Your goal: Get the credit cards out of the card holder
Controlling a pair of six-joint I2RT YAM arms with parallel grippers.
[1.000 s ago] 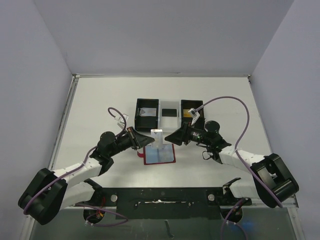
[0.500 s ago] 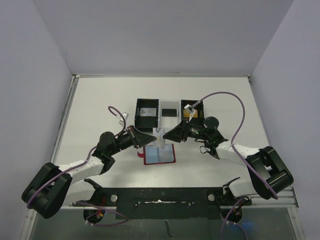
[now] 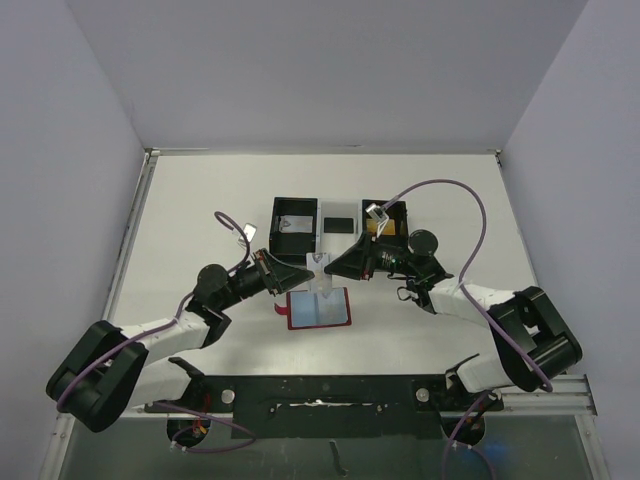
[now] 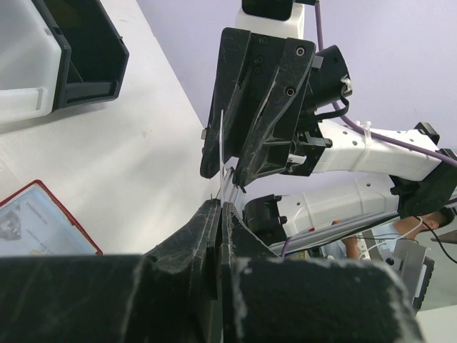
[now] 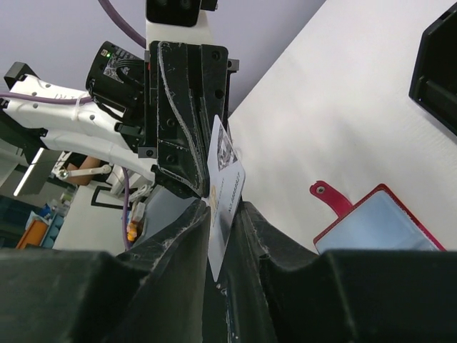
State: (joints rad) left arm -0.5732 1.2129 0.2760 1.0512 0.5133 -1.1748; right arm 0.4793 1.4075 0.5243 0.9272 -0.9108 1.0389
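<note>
Nearest the bases, flat on the white table [image 3: 200,220]: open red card holder [image 3: 318,309], blue-grey lining up, small red tab toward the left arm. Pockets too small to read from above.

Just above the holder's far edge and clear of it: pale credit card [image 5: 227,182], raised, face up, slightly tilted, caught between the two sets of fingertips. Left gripper [image 4: 220,214] clenched on one edge of it, pads pressed together with only the thin plastic between. Right gripper [image 5: 223,214] facing it from the opposite side, jaws drawn narrow with one on each face of the same card. A sliver of gap on one side in the left wrist view, so cannot tell whether truly pinching yet. Long axis of the card running across the right jaws, front to back. Both grippers equally near. Probably a handover: right side to clamp firmly first, left to let go only after.

Both forearms low, reaching inward and forward from the outer bases, elbows out, grippers nose to nose over the middle of the table.

Farther back: three-compartment tray [image 3: 322,205], with a light card [image 3: 292,225] in the left black bin, a black card [image 3: 340,224] in the white middle, a gold card [image 3: 373,229] in the right bin.
</note>
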